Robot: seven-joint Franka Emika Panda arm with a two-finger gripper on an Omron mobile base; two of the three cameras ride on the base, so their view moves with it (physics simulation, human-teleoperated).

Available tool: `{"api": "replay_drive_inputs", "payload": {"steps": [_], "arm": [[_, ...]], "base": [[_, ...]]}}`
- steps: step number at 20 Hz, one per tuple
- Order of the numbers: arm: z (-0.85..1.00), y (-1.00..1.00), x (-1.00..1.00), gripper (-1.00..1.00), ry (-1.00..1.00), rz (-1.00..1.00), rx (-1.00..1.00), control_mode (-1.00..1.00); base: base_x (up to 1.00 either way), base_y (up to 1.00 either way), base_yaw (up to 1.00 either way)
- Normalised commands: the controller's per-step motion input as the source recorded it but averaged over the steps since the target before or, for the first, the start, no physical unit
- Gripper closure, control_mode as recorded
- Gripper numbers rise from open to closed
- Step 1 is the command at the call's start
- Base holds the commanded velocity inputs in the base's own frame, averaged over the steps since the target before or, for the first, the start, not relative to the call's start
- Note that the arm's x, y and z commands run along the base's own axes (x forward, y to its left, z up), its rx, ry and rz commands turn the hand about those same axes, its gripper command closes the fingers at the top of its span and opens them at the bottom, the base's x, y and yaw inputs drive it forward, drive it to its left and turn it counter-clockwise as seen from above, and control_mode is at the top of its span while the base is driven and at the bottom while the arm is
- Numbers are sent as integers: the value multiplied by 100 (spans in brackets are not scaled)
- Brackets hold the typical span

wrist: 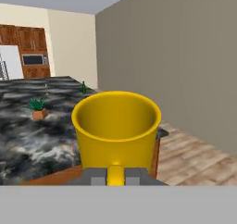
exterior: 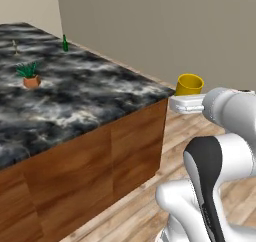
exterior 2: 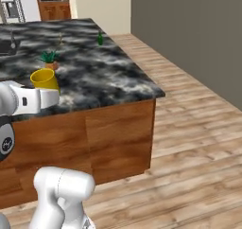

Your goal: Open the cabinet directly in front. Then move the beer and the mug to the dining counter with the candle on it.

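My gripper (wrist: 115,177) is shut on the handle of the yellow mug (wrist: 116,128), which stands upright in the air. The mug (exterior: 190,84) hangs just off the near right corner of the dining counter (exterior: 100,98), a dark marble island top with white veins. From the other side, the mug (exterior 2: 44,78) shows in front of the counter's (exterior 2: 118,81) near edge with the gripper (exterior 2: 47,92) under it. The green beer (exterior: 65,43) stands at the counter's far edge, also seen as a small bottle (exterior 2: 100,39) (wrist: 84,88). A thin pale candle (exterior: 15,47) stands far left. The cabinet is far behind.
A small potted plant (exterior: 31,76) (exterior 2: 49,59) sits on the marble between the mug and the beer. A grey wall (exterior: 165,26) runs along the right, with bare wood floor (exterior 2: 198,143) between it and the island. A fridge and microwave (wrist: 32,59) stand far behind.
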Motion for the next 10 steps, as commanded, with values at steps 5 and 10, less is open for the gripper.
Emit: {"api": "replay_drive_inputs", "payload": {"steps": [5, 10], "arm": [[0, 0, 0, 100, 0, 0, 0, 100], [0, 0, 0, 100, 0, 0, 0, 100]], "base": [[29, -100, -11], [61, -100, -7]]}}
